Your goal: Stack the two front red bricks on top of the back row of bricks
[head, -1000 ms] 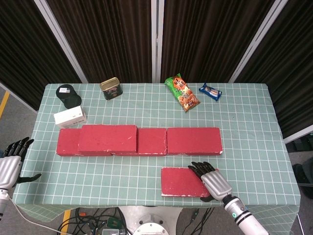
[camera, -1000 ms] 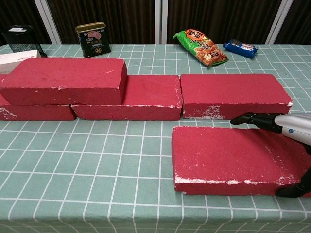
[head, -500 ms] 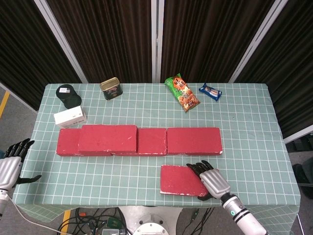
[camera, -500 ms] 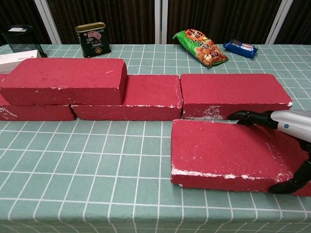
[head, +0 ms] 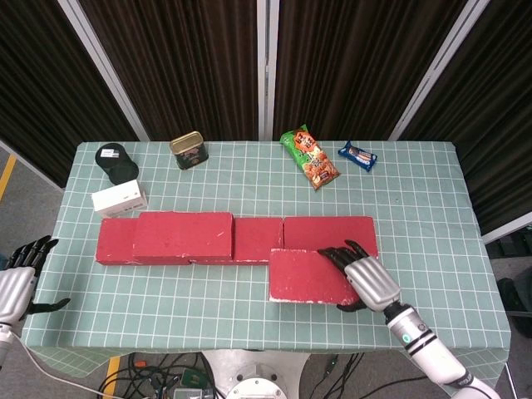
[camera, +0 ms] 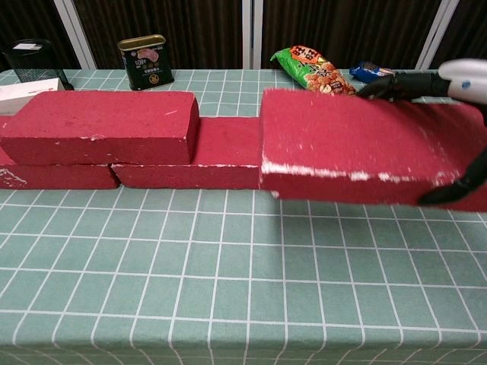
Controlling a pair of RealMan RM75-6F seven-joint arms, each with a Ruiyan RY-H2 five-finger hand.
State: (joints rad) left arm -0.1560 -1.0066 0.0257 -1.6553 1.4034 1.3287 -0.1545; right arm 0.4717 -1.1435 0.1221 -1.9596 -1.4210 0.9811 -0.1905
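My right hand (head: 366,279) grips the right end of a red brick (head: 306,275) and holds it in the air, just in front of the back row's right brick (head: 332,230). In the chest view the lifted brick (camera: 358,148) hangs level with the row's top and hides that right brick; fingers (camera: 399,84) lie over its top and the thumb sits under its front edge. Another red brick (head: 183,235) lies stacked on the left part of the back row (camera: 221,152). At the table's front left edge my left hand (head: 20,277) hangs open, holding nothing.
Along the back of the table stand a tin can (head: 188,150), a green snack bag (head: 309,158) and a blue packet (head: 357,155). A black round object (head: 115,162) and a white box (head: 119,199) sit at the back left. The table has a green grid cloth (head: 208,291).
My right hand has lifted the front brick off the table and carried it up and back toward the row. The left hand has stayed put.
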